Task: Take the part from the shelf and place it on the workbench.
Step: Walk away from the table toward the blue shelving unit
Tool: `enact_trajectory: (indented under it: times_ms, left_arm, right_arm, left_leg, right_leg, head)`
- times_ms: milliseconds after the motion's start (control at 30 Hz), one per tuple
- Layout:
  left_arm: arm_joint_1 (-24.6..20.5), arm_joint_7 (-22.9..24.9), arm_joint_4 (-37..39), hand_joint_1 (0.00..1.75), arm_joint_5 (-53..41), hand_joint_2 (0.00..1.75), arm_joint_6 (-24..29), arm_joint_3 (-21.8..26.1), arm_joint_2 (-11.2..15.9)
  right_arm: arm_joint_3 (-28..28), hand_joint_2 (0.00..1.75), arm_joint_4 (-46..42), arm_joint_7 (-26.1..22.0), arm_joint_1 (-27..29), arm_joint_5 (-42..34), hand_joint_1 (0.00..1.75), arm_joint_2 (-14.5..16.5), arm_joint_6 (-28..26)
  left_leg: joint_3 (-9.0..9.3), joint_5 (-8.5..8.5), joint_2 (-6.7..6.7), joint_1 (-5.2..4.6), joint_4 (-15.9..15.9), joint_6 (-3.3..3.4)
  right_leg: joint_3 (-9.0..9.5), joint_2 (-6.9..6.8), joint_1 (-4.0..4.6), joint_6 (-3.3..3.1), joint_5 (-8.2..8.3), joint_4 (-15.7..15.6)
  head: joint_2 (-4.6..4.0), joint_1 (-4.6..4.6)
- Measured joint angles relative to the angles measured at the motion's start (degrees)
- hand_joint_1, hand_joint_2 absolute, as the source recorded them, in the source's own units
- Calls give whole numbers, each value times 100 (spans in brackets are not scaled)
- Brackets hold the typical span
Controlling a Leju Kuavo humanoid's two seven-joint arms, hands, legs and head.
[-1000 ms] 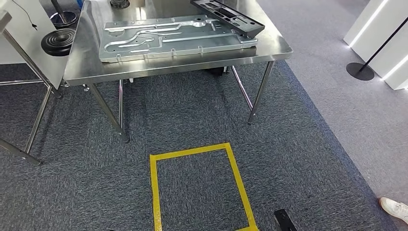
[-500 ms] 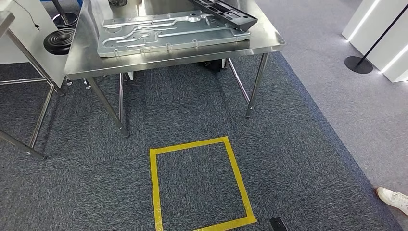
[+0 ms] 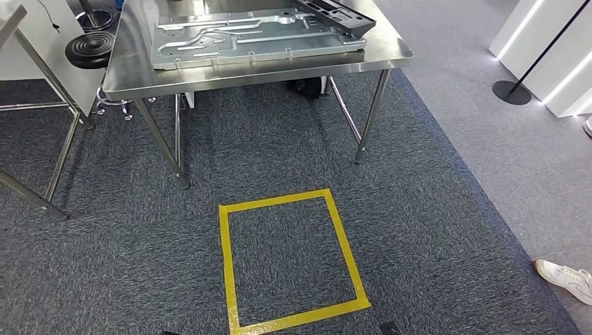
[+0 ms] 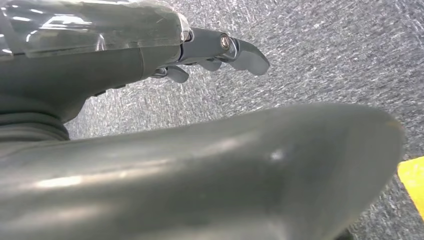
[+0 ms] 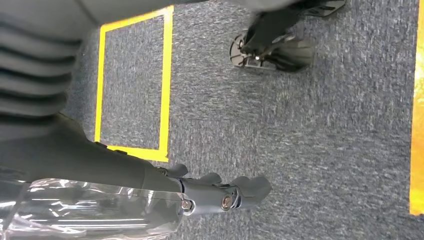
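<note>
Yellow tape square [image 3: 290, 259] on mottled blue-grey carpet [image 3: 433, 209]; shiny silver workbench [image 3: 132, 70], black ribbed disc [image 3: 89, 49].

A steel workbench [image 3: 132, 73] on grey carpet [image 3: 419, 209] bears a stamped metal panel [image 3: 251, 38] and black frame [image 3: 338, 15].

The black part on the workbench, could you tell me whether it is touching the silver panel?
Touching. In the head view the black part lies across the far right corner of the silver panel, resting on it with no gap visible.
</note>
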Motion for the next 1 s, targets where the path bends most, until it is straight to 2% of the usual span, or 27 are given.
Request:
enact_trajectory:
  times_ms: [33, 67, 133, 167, 200, 233, 300, 333, 367, 400, 467, 500, 533, 567, 633, 667, 700, 733, 800, 833, 867, 900, 933, 1000]
  left_arm:
    - [-2, -2, 0, 0, -2, 0, -5, -4, -7]
    - [-4, -2, 0, 0, -3, 0, -10, -8, -12]
    - [-1, -2, 0, 0, -8, 0, -19, -13, -16]
    - [1, -2, 0, 0, -10, 0, -21, -14, -18]
    - [3, -1, 0, 0, -13, 0, -22, -14, -19]
    - [3, 0, 0, 0, -15, 0, -22, -15, -19]
    - [4, 3, 0, 0, -17, 0, -22, -16, -18]
    - [7, 4, 0, 0, -18, 0, -22, -16, -17]
    - [8, 4, 0, 0, -18, 0, -24, -16, -16]
    - [9, 5, 0, 0, -18, 0, -26, -16, -16]
    - [0, 5, 0, 0, -18, 0, -28, -16, -13]
    - [-6, 5, 0, 0, -19, 0, -29, -16, -12]
    - [-8, 5, 0, 0, -21, 0, -29, -17, -10]
    - [-7, 5, 0, 0, -27, 0, -29, -17, -10]
    - [1, 7, 0, 0, -43, 0, -26, -18, -9]
    - [0, 7, 0, 0, -50, 0, -29, -18, -9]
    - [-4, 9, 0, 0, -54, 0, -38, -18, -9]
    - [-6, 16, 0, 0, -55, 44, -52, -18, -10]
    - [-1, 44, 0, 0, -56, 131, -80, -18, -12]
    - [6, 65, 0, 0, -56, 175, -87, -18, -13]
    - [11, 83, 0, 0, -57, 175, -91, -18, -13]
    - [14, 96, 0, 0, -57, 175, -93, -18, -13]
    - [15, 105, 0, 0, -58, 175, -96, -18, -14]
    - [12, 108, 0, 0, -62, 175, -105, -18, -20]
  right_arm:
    - [0, 175, 0, 4, -7, 3, 0, 2, 22]
    - [0, 175, 0, 12, -11, 6, 0, 2, 46]
    - [0, 175, 2, 31, -8, 11, 0, 8, 85]
    - [0, 175, 3, 39, -9, 13, 0, 15, 104]
    - [0, 175, 4, 43, -11, 14, 0, 24, 120]
    - [0, 175, 6, 45, -12, 14, 0, 31, 132]
    - [0, 175, 8, 51, -7, 13, 0, 41, 143]
    - [0, 175, 8, 53, -4, 14, 0, 45, 148]
    - [0, 175, 9, 54, -2, 17, 0, 50, 156]
    - [0, 175, 10, 52, -2, 27, 0, 54, 166]
    - [0, 175, 11, 42, -3, 63, 0, 63, 182]
    - [0, 175, 11, 34, -7, 86, 0, 66, 183]
    - [0, 175, 12, 28, -11, 103, 0, 67, 181]
    - [0, 175, 13, 22, -13, 115, 0, 67, 176]
    - [0, 175, 13, 2, -12, 144, 0, 67, 162]
    - [2, 175, 13, -19, -10, 175, 0, 67, 149]
    - [8, 175, 13, -50, -8, 222, 0, 69, 136]
    - [19, 175, 13, -85, -9, 275, 0, 72, 123]
    - [61, 175, 12, -162, -9, 393, 0, 79, 101]
    - [96, 175, 12, -209, -8, 463, 0, 79, 86]
    - [136, 175, 13, -264, -8, 539, 0, 80, 66]
    - [181, 175, 13, -330, -9, 616, 0, 80, 43]
    - [229, 175, 12, -403, -12, 694, 0, 80, 19]
    - [318, 175, 10, -528, -26, 820, 0, 81, -20]
  left_leg:
    - [-12, 30, 2, -1, -2, -27]
    - [-22, 61, 6, 3, -6, -63]
    - [-38, 102, 10, 15, -10, -141]
    - [-68, 42, 6, 17, 43, -174]
    - [-128, -112, -1, 16, 191, -198]
    - [-220, -350, -9, 20, 451, -216]
    - [-434, -850, -16, 34, 1179, -251]
    - [-482, -967, -16, 42, 1459, -271]
    - [-451, -966, -15, 48, 1574, -287]
    - [-313, -855, -14, 54, 1459, -297]
    - [194, -589, -15, 63, 725, -296]
    - [419, -518, -21, 56, 370, -274]
    - [547, -503, -27, 49, 124, -248]
    - [580, -527, -34, 42, 21, -211]
    - [521, -496, -38, 43, -3, -119]
    - [498, -466, -34, 50, -15, -69]
    - [471, -425, -28, 57, -30, -22]
    - [439, -384, -20, 64, -42, 12]
    - [366, -324, -11, 55, -35, 33]
    - [332, -299, -7, 51, -29, 31]
    - [304, -279, -5, 48, -22, 26]
    - [285, -263, -4, 47, -17, 19]
    - [277, -252, -5, 47, -14, 11]
    - [271, -235, -6, 40, -11, -16]
  right_leg:
    - [152, -5, 25, -41, 23, -259]
    - [206, -10, 47, -73, 23, -376]
    - [175, -20, 51, -144, 105, -431]
    - [152, -26, 40, -190, 157, -461]
    - [117, -35, 25, -238, 216, -490]
    - [74, -43, 11, -270, 270, -508]
    - [-52, -49, 20, -296, 348, -487]
    - [-121, -49, 23, -291, 383, -463]
    - [-194, -50, 21, -282, 413, -429]
    - [-269, -49, 16, -269, 435, -382]
    - [-415, -47, 7, -236, 459, -256]
    - [-480, -45, 10, -212, 468, -193]
    - [-528, -44, 17, -183, 480, -140]
    - [-562, -43, 25, -149, 496, -111]
    - [-597, -40, 27, -76, 540, -96]
    - [-625, -35, 19, -40, 503, -58]
    - [-680, -30, 8, -6, 388, 62]
    - [-771, -25, -8, 26, 195, 291]
    - [-1023, -21, -34, 80, -274, 1005]
    - [-1112, -21, -44, 98, -407, 1312]
    - [-1122, -21, -50, 105, -430, 1458]
    - [-1021, -21, -53, 100, -338, 1374]
    - [-816, -21, -53, 83, -170, 1076]
    - [-312, -19, -31, 21, 114, 242]
  head:
    - [1, 0]
    - [1, 0]
    - [1, 1]
    - [0, 1]
    - [0, 0]
    - [0, -1]
    - [0, -1]
    - [0, -1]
    - [0, -1]
    - [0, -1]
    - [0, -1]
    - [0, 0]
    - [0, 0]
    - [1, -1]
    - [1, 0]
    - [1, 0]
    - [0, 1]
    - [0, 1]
    - [1, 1]
    - [0, 1]
    - [0, 1]
    - [0, 1]
    - [0, 1]
    - [0, 1]
